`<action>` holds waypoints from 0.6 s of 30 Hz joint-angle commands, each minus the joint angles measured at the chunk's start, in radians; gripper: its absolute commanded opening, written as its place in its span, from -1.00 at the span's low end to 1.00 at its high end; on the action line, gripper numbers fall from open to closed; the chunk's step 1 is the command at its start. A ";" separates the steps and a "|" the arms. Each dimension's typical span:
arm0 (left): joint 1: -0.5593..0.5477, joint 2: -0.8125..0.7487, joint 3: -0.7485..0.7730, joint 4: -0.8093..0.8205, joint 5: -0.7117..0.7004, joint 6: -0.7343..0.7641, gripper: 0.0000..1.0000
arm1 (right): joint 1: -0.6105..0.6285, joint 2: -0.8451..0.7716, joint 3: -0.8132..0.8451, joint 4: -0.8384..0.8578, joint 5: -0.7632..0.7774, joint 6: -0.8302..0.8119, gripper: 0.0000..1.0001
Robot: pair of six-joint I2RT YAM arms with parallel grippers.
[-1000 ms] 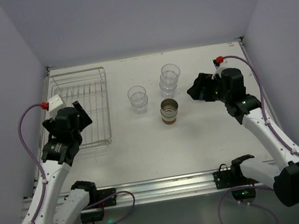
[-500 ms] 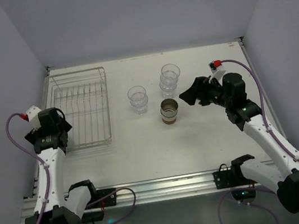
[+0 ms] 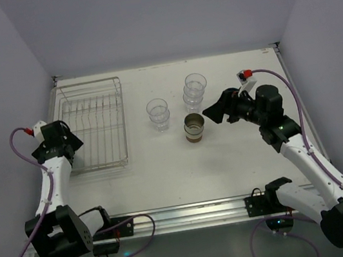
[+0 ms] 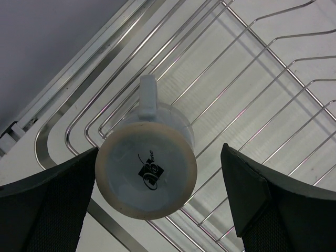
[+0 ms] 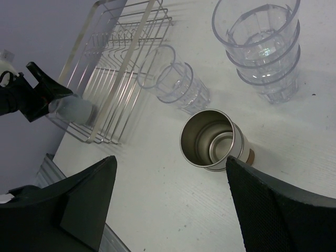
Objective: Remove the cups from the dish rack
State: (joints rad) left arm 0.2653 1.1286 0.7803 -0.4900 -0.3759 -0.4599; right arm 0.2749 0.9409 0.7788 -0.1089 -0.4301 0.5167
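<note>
A pale blue handled cup stands upside down in the near left corner of the silver wire dish rack. My left gripper is open and straddles it, the left finger close to its side and the right finger well apart. In the top view the left gripper covers this cup at the rack. The cup also shows in the right wrist view. My right gripper is open and empty, hovering just right of a tan cup on the table.
Two stacks of clear ridged tumblers stand on the table, one right of the rack and one further back. The tan cup holds a smaller one nested inside. Walls close in the left, back and right.
My left arm has swung from over the rack's front part out to its near left corner, and now sits over the pale blue cup. My right gripper has moved a little left toward the tan cup.
</note>
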 commanded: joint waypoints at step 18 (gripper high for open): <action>0.046 -0.003 0.010 0.056 0.077 0.018 -0.92 | 0.006 -0.030 -0.003 0.037 -0.015 -0.003 0.75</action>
State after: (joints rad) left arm 0.3012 1.1675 0.7704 -0.4561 -0.3397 -0.4511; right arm 0.2768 0.9291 0.7788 -0.1040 -0.4374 0.5159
